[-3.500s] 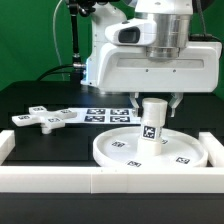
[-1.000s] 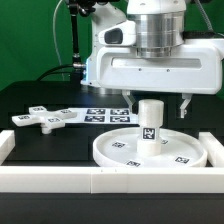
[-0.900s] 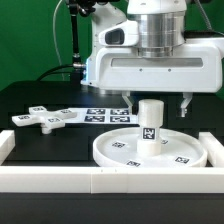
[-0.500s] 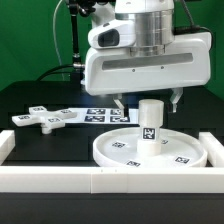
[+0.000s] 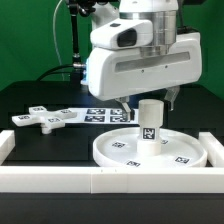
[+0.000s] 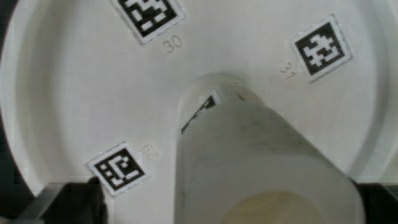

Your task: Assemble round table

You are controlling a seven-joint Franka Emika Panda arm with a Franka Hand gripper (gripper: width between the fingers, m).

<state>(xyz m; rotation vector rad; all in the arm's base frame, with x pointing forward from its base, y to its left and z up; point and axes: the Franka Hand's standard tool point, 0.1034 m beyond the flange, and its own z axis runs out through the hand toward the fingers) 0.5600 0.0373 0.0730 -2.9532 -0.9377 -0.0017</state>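
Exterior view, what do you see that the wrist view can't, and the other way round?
Only the exterior view shows the cross-shaped piece lying apart on the black table, the marker board, the white rail in front, and the open gripper above the post. Only the wrist view looks down on the post's top end, close up. Both show the round disc with its square tags and the post standing upright on it.
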